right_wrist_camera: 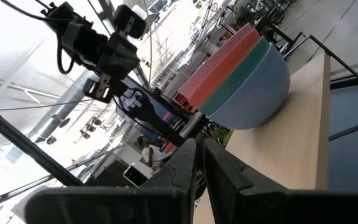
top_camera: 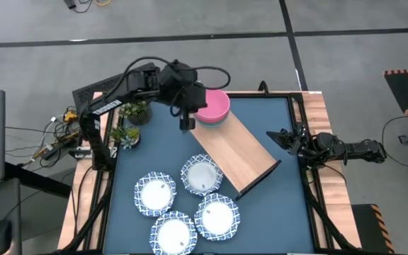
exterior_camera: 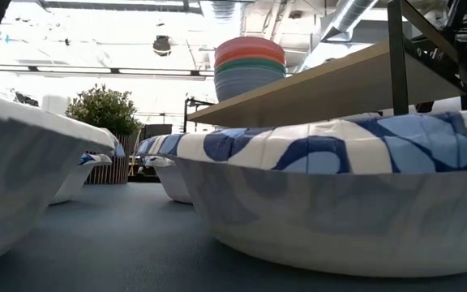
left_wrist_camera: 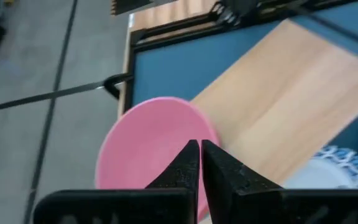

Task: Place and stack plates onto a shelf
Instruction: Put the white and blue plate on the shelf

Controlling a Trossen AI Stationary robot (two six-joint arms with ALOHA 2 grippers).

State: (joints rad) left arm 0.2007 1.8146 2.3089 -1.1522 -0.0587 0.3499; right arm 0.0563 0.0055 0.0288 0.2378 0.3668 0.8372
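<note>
Plates (top_camera: pixel 154 193), four, clustered on blue table (top_camera: pixel 275 205) beside shelf (top_camera: pixel 234 150). Left gripper (top_camera: pixel 187 125), fingers together, above shelf by stacked bowls (top_camera: pixel 213 106). Low view: plate rims close up. Right gripper (right_wrist_camera: pixel 197 163) slightly open, empty.

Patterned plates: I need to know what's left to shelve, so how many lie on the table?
4, all on the blue mat: one touching the shelf, one left of it, two in front. None seems hidden.
</note>
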